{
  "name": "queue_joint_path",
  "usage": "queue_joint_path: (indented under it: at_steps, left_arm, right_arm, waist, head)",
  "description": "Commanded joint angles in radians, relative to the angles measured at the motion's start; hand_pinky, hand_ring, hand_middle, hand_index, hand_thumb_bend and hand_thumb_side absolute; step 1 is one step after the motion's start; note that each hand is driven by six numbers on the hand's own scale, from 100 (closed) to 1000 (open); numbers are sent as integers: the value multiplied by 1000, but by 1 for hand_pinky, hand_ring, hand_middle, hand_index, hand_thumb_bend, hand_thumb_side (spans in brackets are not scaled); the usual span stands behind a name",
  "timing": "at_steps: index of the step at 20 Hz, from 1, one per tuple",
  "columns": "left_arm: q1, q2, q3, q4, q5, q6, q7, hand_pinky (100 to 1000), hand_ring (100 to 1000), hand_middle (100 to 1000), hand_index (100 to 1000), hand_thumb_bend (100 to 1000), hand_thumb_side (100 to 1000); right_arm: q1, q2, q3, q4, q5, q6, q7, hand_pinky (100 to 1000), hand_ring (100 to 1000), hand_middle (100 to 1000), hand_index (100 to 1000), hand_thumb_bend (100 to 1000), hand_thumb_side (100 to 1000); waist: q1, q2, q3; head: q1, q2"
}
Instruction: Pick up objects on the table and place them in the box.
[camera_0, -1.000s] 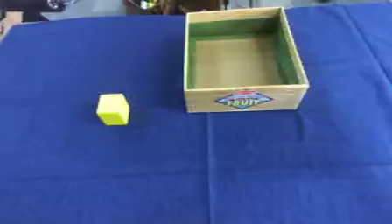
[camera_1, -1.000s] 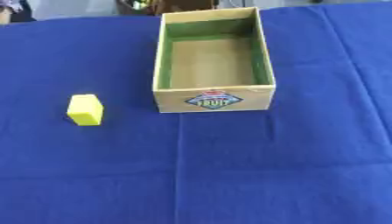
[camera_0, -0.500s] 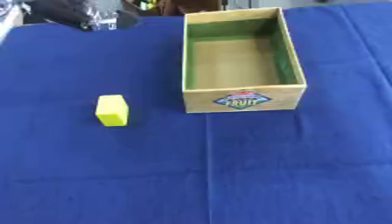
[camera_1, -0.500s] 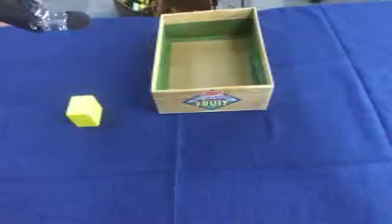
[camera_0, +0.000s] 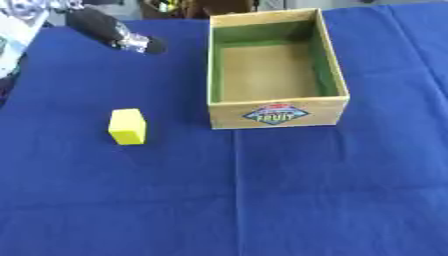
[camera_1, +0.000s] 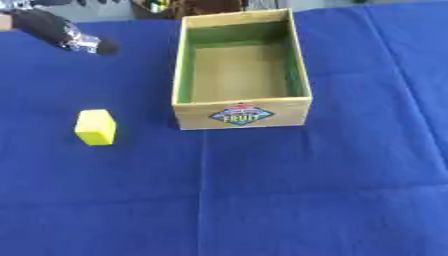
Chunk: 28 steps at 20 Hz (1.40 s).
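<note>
A small yellow block (camera_0: 128, 126) stands on the blue cloth, left of the box. The wooden box (camera_0: 278, 112) sits at the upper middle, with green inner walls, a bare brown floor and a fruit label on its front wall. My left hand (camera_0: 122, 34), black with silver parts, reaches in from the upper left corner. It hovers well above and behind the block, left of the box, touching neither. Its shape is blurred. My right hand does not show in either view.
The blue cloth (camera_0: 262, 200) covers the whole table, with creases running down the middle. Beyond the far edge, dark clutter (camera_0: 175, 7) lies behind the box. A white thing (camera_0: 13, 30) shows at the far left edge.
My left hand has come into view from the upper left and moved further right and down over the cloth. The block and the box have not moved.
</note>
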Motion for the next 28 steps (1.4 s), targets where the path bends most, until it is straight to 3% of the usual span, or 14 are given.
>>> queue_joint_path:
  at_steps: [1,9,16,21,28]
  left_arm:
    - [-19,21,1,0,-13,4,-23,723,842,849,999,667,908]
    - [-36,19,-92,95,-114,57,-124,750,861,873,1000,746,879]
    - [-30,-15,-108,126,-215,38,-140,754,863,872,1000,773,870]
    - [-19,-37,-118,167,-287,11,-142,764,865,856,1000,812,795]
    - [-5,-66,-108,213,-376,-10,-106,760,868,896,1000,804,764]
  right_arm:
    - [-4,-32,-4,-19,-2,0,2,695,668,533,769,100,1000]
    - [-4,-28,-2,-19,-3,5,6,696,668,532,769,100,1000]
    - [-5,-23,-3,-19,-2,5,7,697,669,531,769,100,1000]
    - [-6,-20,-3,-19,-2,7,8,698,669,530,769,100,1000]
    - [-6,-15,-4,-19,-1,8,10,699,668,529,769,100,1000]
  waist:
    - [-2,-22,-1]
    - [-3,-20,-3]
    - [-4,-13,-7]
    - [-4,-11,-7]
    - [-7,-5,-8]
  head:
    - [-3,-6]
    - [0,-5]
    - [3,-8]
    - [2,-9]
    - [2,-11]
